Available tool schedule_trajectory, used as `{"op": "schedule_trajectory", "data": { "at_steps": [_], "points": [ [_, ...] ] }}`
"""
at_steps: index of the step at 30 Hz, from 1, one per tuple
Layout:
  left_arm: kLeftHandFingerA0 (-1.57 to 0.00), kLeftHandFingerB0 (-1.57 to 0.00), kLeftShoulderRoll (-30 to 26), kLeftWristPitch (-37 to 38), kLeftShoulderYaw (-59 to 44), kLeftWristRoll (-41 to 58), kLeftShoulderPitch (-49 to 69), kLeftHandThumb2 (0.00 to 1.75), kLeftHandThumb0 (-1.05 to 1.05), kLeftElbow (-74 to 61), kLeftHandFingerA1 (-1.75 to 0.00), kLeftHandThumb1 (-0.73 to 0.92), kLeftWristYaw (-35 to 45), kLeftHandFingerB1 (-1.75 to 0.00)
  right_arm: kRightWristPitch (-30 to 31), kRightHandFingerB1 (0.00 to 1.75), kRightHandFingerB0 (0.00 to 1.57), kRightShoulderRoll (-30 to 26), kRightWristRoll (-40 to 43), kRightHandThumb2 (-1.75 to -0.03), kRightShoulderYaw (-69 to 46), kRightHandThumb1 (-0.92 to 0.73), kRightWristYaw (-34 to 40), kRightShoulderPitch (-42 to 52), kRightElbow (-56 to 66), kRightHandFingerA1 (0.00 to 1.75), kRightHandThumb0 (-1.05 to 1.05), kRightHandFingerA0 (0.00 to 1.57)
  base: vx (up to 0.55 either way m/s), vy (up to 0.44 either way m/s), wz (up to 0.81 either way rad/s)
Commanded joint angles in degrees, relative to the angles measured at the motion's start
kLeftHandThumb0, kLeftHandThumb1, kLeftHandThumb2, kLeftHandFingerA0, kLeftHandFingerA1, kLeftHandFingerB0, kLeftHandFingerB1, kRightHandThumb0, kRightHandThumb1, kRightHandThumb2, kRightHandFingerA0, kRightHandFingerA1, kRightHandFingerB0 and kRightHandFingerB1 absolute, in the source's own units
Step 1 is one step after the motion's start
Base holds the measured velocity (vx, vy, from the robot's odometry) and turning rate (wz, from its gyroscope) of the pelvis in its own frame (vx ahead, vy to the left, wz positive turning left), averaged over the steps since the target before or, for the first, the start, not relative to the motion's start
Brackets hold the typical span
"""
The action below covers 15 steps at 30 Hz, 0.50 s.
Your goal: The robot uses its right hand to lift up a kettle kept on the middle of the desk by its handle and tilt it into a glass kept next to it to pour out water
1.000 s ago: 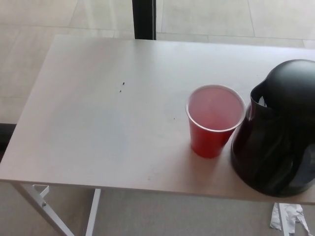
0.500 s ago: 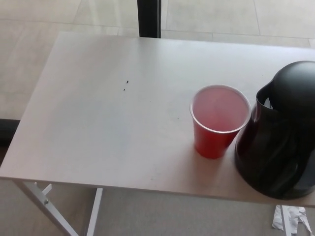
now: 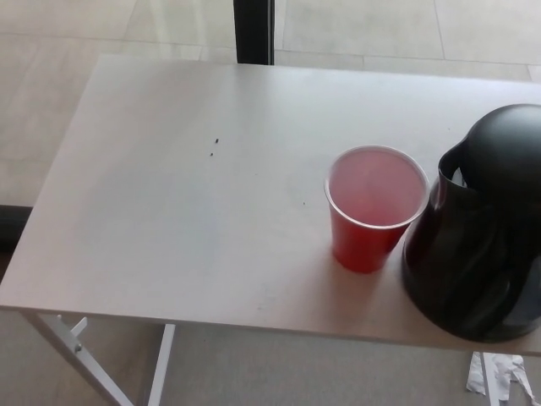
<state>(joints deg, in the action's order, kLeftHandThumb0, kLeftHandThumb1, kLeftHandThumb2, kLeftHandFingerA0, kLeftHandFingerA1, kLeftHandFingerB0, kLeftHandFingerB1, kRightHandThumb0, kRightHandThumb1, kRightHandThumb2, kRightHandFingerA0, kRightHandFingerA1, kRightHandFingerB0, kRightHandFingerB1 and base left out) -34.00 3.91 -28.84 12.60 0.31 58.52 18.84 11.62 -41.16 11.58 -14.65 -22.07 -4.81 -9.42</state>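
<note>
Nothing has been grasped yet: the black kettle (image 3: 482, 228) stands upright at the right edge of the frame on the desk (image 3: 169, 211), just beside the red cup (image 3: 374, 207). Neither hand is in view, so I cannot tell the fingers' state. Next, the right hand must reach the handle.

Setting reads as a plain indoor test room or office space, not a kitchen. Evidence: a bare, pale grey rectangular desk (image 3: 169, 220) on white angled metal legs (image 3: 76, 347); large pale floor tiles (image 3: 355, 25) beyond its far edge; a dark vertical post (image 3: 254, 30) rising behind it; grey carpet-like flooring (image 3: 296, 372) under the near edge; crumpled white paper scrap (image 3: 499, 372) on that floor.
</note>
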Motion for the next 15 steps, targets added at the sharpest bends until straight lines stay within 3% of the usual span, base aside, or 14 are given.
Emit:
{"op": "schedule_trajectory", "data": {
  "at_steps": [1, 2, 3, 4, 5, 9, 10, 11, 12, 14, 15],
  "points": [
    [-0.65, -0.51, -1.5, 0.9, -0.3, 0.7, 0.3, 0.90, -1.05, 0.3, -0.58, 0.53, 0.6, -0.76, -3.0, 0.21, 0.08, -1.6, -3.1, -0.63, 0.4, -0.56, -1.6, -0.3, -2.0, 0.38, -0.53, 0.09, 0.00, 0.000, 0.00],
    [-0.65, -0.51, -1.5, 0.9, -0.3, 0.7, 0.4, 0.90, -1.05, 0.3, -0.58, 0.53, 0.6, -0.76, -3.2, 0.21, 0.08, -1.6, -3.3, -0.63, 0.4, -0.56, -1.6, -0.4, -2.2, 0.38, -0.53, 0.09, 0.00, 0.000, 0.00],
    [-0.68, -0.47, -1.6, 1.5, 0.9, -0.9, 0.6, 0.95, -1.05, -0.2, -0.58, 0.58, -0.8, -0.77, -3.1, 0.38, 0.00, -1.6, -3.5, -0.83, 0.6, -0.39, -1.7, -1.0, -2.6, 0.47, -0.45, 0.01, 0.00, 0.000, 0.00],
    [-0.68, -0.47, -1.6, 1.8, 1.5, -1.5, 0.7, 0.95, -1.05, -0.4, -0.58, 0.58, -1.4, -0.77, -3.1, 0.38, 0.00, -1.6, -3.6, -0.83, 0.6, -0.39, -1.7, -1.3, -2.8, 0.47, -0.45, 0.01, 0.00, 0.000, 0.00],
    [-0.66, -0.52, -1.4, 0.8, 0.3, 0.3, 0.1, 0.94, -1.05, 0.4, -0.61, 0.53, -0.4, -0.80, -1.6, 0.48, 0.00, -1.6, -4.0, -0.98, 0.9, -0.49, -1.2, -2.4, -2.6, 0.50, -0.30, 0.02, 0.00, 0.000, 0.00],
    [-0.67, -0.53, -1.4, 1.1, 0.8, 0.0, 0.4, 0.94, -1.05, -0.1, -0.62, 0.55, -0.6, -0.80, 0.8, 0.48, 0.00, -1.6, -5.1, -0.99, 1.3, -0.49, -0.5, -4.6, -1.7, 0.51, -0.30, 0.02, 0.00, 0.000, 0.00],
    [-0.67, -0.53, -1.4, 1.1, 0.8, 0.0, 0.4, 0.94, -1.05, -0.2, -0.62, 0.55, -0.6, -0.80, 0.1, 0.35, 0.11, -1.6, -6.3, -0.70, 1.9, -0.52, -0.1, -5.9, -2.5, 0.42, -0.53, 0.14, 0.00, 0.000, 0.00],
    [-0.67, -0.53, -1.3, 1.1, 0.9, 0.0, 0.4, 0.94, -1.05, -0.2, -0.62, 0.55, -0.6, -0.80, 0.0, 0.35, 0.11, -1.5, -6.5, -0.70, 1.9, -0.52, 0.0, -6.0, -2.6, 0.42, -0.53, 0.14, 0.00, 0.000, 0.00],
    [-0.69, -0.45, -1.4, 2.4, 1.4, -0.5, 1.6, 1.23, -1.05, -1.7, -0.55, 0.42, 0.5, -0.78, 1.2, 0.37, 0.12, -1.1, -6.2, -0.71, 1.9, -0.48, 0.3, -7.2, -2.3, 0.43, -0.52, 0.16, 0.00, 0.000, 0.00],
    [-0.69, -0.45, -1.8, 1.2, 2.0, -1.2, 0.6, 1.23, -1.05, -0.6, -0.55, 0.42, -0.7, -0.78, 1.9, 0.37, 0.12, -0.6, -5.9, -0.71, 1.6, -0.48, 0.3, -7.8, -1.8, 0.43, -0.52, 0.16, 0.00, 0.000, 0.00],
    [-0.70, -0.50, -1.7, 0.9, 1.7, -0.6, 0.1, 1.24, -1.05, 0.2, -0.57, 0.42, -0.8, -0.78, 2.5, 0.29, 0.17, -0.2, -6.4, -0.58, 2.0, -0.56, 0.9, -9.1, -1.7, 0.40, -0.45, 0.25, 0.00, 0.000, 0.00]
  ]
}}
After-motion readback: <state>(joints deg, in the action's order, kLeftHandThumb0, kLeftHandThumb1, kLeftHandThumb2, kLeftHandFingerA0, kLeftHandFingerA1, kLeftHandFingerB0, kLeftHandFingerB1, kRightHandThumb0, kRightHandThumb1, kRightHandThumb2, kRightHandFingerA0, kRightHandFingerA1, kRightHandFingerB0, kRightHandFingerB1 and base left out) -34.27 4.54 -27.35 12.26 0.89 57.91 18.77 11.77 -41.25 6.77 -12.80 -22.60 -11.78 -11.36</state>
